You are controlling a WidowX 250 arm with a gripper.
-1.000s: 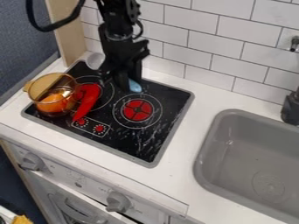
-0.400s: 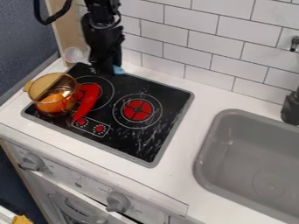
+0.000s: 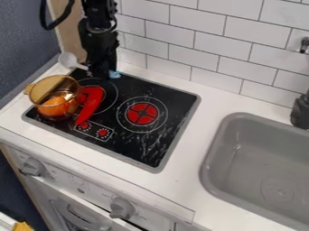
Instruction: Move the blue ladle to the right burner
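Blue ladle: pale, rounded bowl; light-blue handle end; middle hidden.

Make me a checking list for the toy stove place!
Surface: black stovetop, white streaks.
Job's things: blue ladle partly hidden, by the stovetop's back edge; right burner has a red centre.
Clutter: amber pot with an orange item inside; long red toy over the left burner.
Gripper: around the ladle's middle, holding it.
Cables: black cable loops beside the arm.
Surroundings: grey sink, white tiled wall.
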